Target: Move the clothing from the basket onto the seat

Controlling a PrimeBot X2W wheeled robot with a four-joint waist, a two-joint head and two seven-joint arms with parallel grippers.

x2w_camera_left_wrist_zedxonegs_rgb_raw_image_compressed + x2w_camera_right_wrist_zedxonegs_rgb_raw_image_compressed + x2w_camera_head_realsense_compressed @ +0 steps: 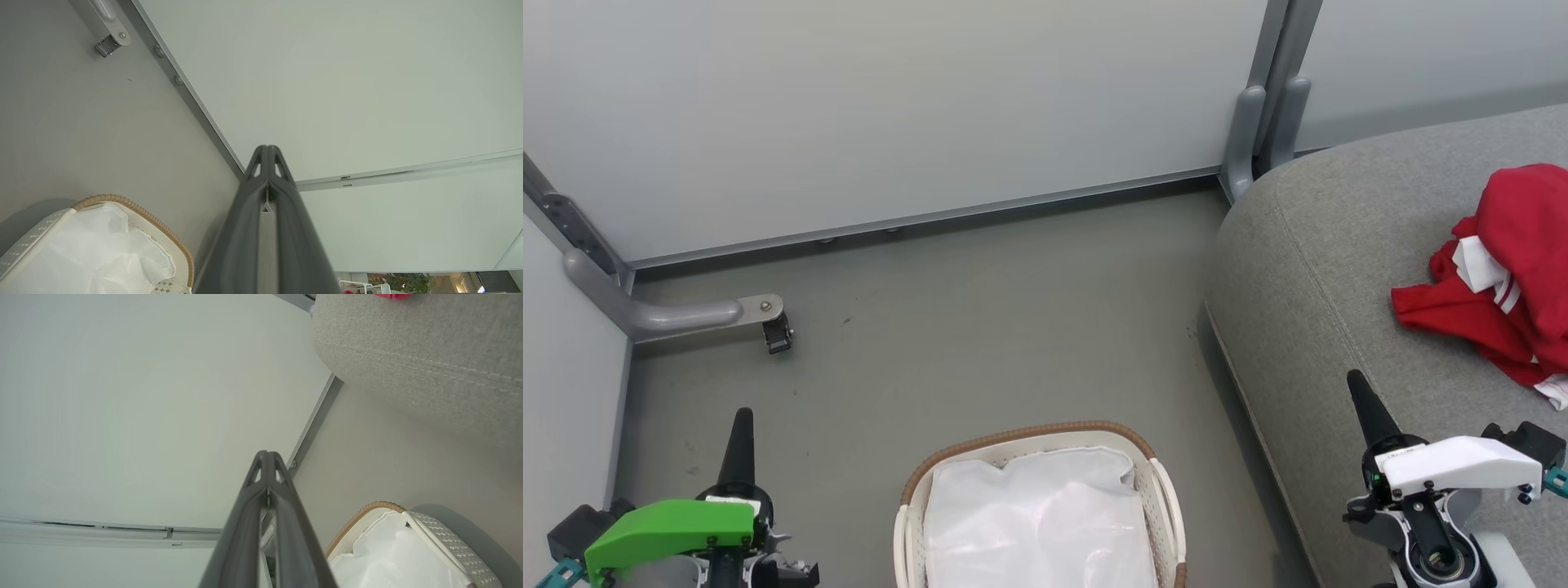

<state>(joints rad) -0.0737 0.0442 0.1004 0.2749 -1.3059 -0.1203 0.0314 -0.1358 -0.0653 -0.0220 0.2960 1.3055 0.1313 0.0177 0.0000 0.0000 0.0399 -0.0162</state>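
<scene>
The grey seat [1307,269] is seen along the floor's right side, and the basket [1029,437] is stood on the floor near the seat's edge, presumably to keep the carry short, with a white plastic sheet [1037,514] in it and no red visible. The red clothing [1503,278] is heaped on the seat's top, well in from its rounded corner, so the move is judged done. The left claw [742,429] and right claw [1362,396] are held pressed together and empty on the 2 sides of the basket, probably because nothing is left to lift.

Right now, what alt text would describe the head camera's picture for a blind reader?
Red clothing lies on the grey seat at right; the cream basket on the floor holds a white plastic sheet. The left gripper and right gripper are shut, holding nothing.
</scene>
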